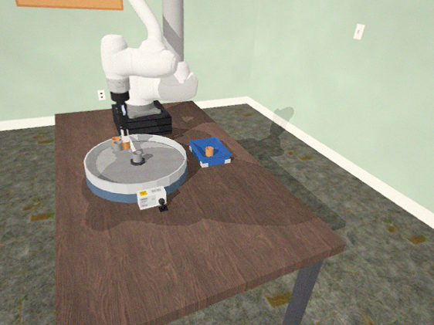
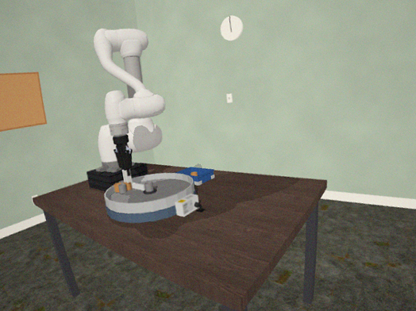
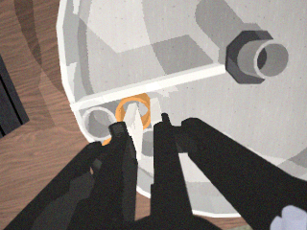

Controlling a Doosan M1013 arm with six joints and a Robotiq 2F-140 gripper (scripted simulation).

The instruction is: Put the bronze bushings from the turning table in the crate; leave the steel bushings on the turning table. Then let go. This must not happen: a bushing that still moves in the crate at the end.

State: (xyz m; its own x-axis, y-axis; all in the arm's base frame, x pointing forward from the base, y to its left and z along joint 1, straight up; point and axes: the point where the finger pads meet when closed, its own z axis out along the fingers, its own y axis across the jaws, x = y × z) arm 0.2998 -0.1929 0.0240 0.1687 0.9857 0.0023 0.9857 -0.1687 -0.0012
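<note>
My gripper [image 1: 124,137] [image 2: 128,181] [image 3: 146,113] is narrowly open over the turning table [image 1: 155,170] [image 2: 138,205] [image 3: 187,19]. Its fingertips straddle the near wall of a bronze bushing [image 1: 125,145] [image 3: 119,113], one tip over the hole, one outside; no grip shows. Another bronze bushing [image 1: 114,140] [image 2: 117,187] [image 3: 106,142] is mostly hidden in the wrist view. A steel bushing [image 1: 118,147] [image 2: 122,188] [image 3: 148,145] stands beside them, and another steel bushing [image 3: 98,124] is near the rim. The blue crate [image 1: 219,160] [image 2: 204,175] holds one bronze bushing [image 1: 209,151] [image 2: 193,173].
A white bar [image 1: 132,145] [image 3: 192,77] runs from the rim to the dark hub [image 1: 137,161] [image 3: 235,72] with its grey post, close beside the bushings. A white control box [image 1: 149,198] [image 2: 186,205] is at the turning table's front. The black robot base [image 1: 149,123] is behind.
</note>
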